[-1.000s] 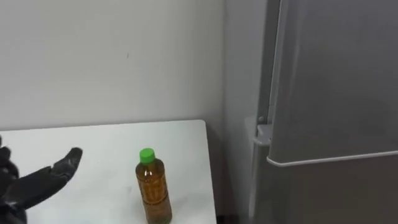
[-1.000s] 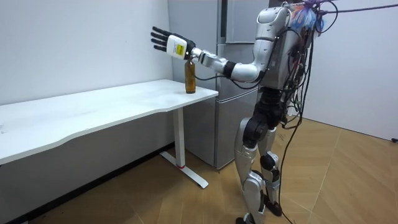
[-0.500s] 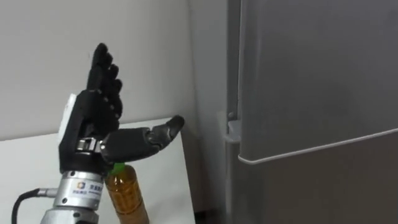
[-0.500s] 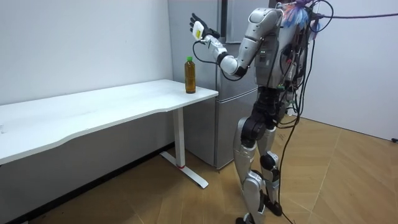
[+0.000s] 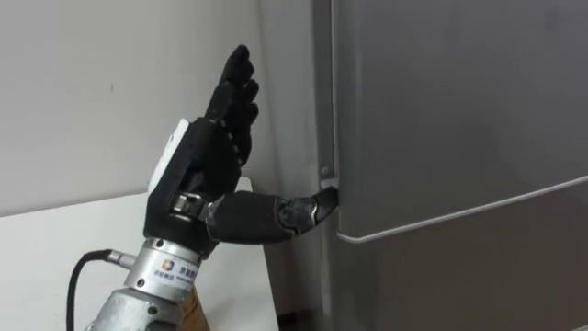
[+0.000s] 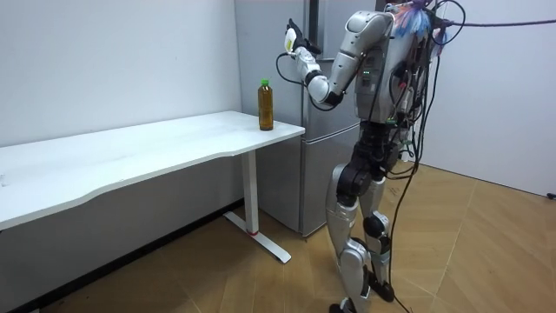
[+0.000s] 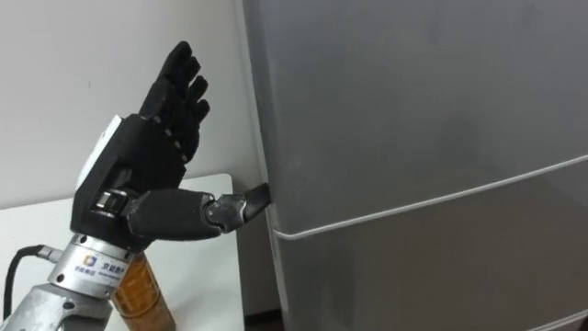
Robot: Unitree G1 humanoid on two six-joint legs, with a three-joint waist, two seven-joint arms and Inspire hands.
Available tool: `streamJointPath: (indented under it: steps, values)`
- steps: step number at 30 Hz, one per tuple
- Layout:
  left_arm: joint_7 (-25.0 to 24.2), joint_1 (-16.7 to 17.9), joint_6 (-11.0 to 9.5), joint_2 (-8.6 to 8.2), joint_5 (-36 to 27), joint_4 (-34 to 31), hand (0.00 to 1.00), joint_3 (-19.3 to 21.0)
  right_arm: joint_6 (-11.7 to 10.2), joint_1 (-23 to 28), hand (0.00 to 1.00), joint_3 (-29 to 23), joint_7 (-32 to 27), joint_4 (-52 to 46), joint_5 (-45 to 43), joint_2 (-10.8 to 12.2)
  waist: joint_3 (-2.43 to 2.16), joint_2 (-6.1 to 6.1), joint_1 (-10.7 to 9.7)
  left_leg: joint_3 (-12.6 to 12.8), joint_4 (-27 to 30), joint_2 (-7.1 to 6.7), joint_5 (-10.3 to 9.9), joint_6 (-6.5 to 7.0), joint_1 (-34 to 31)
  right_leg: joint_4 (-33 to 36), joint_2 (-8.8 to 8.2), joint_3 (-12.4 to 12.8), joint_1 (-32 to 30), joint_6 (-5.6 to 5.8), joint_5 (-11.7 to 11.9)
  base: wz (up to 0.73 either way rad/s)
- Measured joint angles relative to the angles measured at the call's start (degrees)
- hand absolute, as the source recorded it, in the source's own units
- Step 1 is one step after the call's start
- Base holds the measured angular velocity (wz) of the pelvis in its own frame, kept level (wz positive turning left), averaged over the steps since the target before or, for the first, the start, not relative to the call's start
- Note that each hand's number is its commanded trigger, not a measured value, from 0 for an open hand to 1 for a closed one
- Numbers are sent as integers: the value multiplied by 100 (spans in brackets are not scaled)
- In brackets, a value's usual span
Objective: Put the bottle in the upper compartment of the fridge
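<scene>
Long white table (image 6: 130, 152) along a pale wall (image 6: 104, 61), its front edge gently curved. A white leg (image 6: 251, 191) stands under the end at the room view's right, resting on a flat foot. Wooden floor (image 6: 486, 252), light brown, laid in a herringbone pattern, runs beneath.

1. At the lower left we see only the lower body of the amber plastic bottle (image 7: 142, 290); the black left hand (image 7: 138, 170) and its wrist hide the cap and neck.
2. We cannot tell how far the thumb tip reaches behind the edge of the grey metal fridge door (image 7: 413, 92).
3. That door runs off the top and right edges.
4. The white table (image 5: 55, 248) is cut at the left edge.
</scene>
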Motion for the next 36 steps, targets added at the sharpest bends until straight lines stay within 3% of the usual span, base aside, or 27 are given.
streamJointPath:
  steps: [6, 14, 22, 27, 36]
  values:
    - [-154, -2, 75, -100, -95, -107, 0, -36, 98, -34, 0, 8, -7, 3, 10, -14, 8, 33, -6, 11, 22, 0, 0, 0, -13, 2, -1, 6, -10, 0, 0, 0]
    - [-190, -2, 244, -93, -98, -385, 0, -153, 115, -65, 0, 239, -81, 8, 140, -51, 6, 55, 7, -1, 21, -4, 0, 0, -26, 1, -8, -50, -12, 2, 1, 2]
    - [-318, -2, 374, -36, -87, -711, 0, -270, 114, -75, 0, 505, -88, -37, 206, -115, 2, 60, 22, -19, 21, -4, 0, 0, -31, 1, -9, -77, -4, 3, 4, 1]
    - [-401, -2, 398, 145, -87, -950, 0, -376, 115, -64, 0, 618, -84, -43, 375, -147, -14, 83, 19, -18, 20, -5, 0, 0, -25, 1, -9, -65, 3, 3, 4, 0]
    - [-458, -2, 398, 155, -73, -1033, 0, -494, 109, -65, 0, 680, -78, -42, 415, -167, -18, 88, 21, -19, 20, -5, 0, 0, -3, 1, -9, -73, 29, 3, 9, 0]
